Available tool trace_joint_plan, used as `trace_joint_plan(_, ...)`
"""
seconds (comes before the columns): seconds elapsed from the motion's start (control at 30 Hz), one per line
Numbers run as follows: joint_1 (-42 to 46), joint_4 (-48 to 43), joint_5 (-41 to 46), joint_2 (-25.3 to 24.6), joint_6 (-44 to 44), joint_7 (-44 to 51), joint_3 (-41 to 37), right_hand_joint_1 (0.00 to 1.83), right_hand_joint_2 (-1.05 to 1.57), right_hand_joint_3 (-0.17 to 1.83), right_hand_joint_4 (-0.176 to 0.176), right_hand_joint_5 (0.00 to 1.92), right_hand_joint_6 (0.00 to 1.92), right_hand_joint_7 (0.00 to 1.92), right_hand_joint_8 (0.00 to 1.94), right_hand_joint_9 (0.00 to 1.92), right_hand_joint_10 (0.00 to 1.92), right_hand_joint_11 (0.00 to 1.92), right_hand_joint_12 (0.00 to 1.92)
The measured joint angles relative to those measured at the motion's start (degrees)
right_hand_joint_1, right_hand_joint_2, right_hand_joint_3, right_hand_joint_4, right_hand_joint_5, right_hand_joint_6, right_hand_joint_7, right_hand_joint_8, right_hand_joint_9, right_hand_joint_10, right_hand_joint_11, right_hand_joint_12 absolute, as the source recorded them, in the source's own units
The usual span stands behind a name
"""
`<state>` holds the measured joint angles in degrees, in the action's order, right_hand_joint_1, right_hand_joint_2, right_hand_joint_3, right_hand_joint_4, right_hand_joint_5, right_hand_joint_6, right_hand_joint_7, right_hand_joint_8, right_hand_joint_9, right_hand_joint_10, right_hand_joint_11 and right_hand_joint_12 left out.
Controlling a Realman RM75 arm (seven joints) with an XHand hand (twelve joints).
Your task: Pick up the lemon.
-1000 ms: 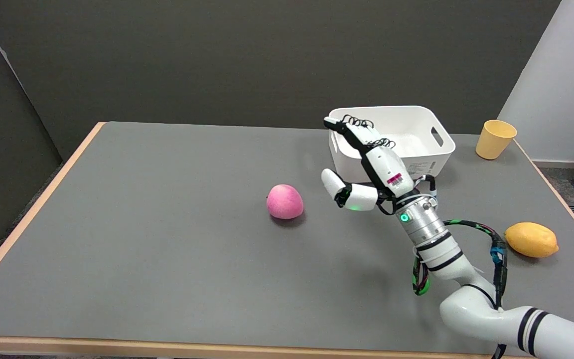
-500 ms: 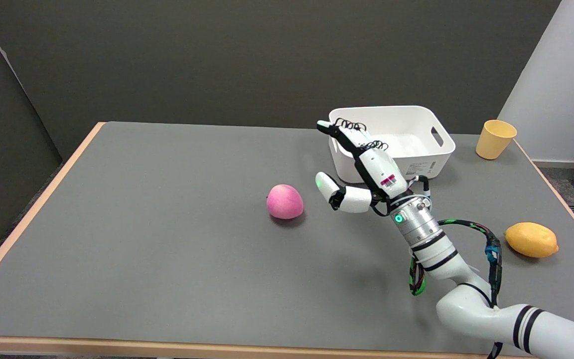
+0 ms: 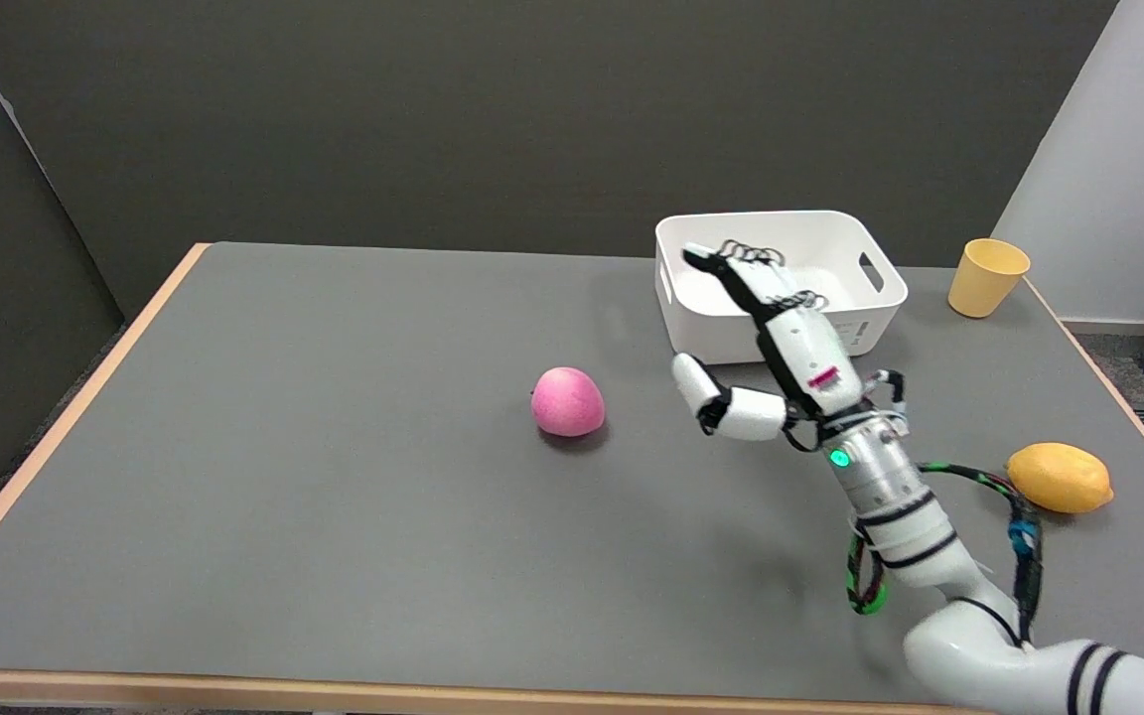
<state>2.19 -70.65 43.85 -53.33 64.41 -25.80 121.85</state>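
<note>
Pink round fruit (image 3: 567, 401) sits mid-table, untouched. The right black-and-white hand (image 3: 781, 348) has shifted rightward since half a second ago, away from the pink fruit and toward the lemon side (looks like a correction toward the target). It holds nothing, fingers spread, in front of the white plastic bin (image 3: 781, 283). Yellow oval lemon (image 3: 1060, 478) lies near the grey table (image 3: 334, 497) right edge, well apart from the hand; long axis runs left-right, nub pointing right.

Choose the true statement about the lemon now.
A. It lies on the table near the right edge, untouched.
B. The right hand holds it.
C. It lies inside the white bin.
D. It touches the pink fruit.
A: the lemon rests on the table, apart from the open right hand.
</note>
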Motion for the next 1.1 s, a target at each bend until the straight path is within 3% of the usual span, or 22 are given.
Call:
trace_joint_plan(0.6,15.17,-2.24,5.14,0.92,21.33,8.76,-2.88,0.47,0.64,0.97,0.016,0.21,0.46,0.31,0.41,0.21,0.75,0.0,1.08)
trace_joint_plan(1.1,23.33,4.13,21.69,0.21,34.63,15.64,-3.05,0.48,0.62,0.97,0.019,0.2,0.46,0.29,0.4,0.2,0.74,0.0,1.08)
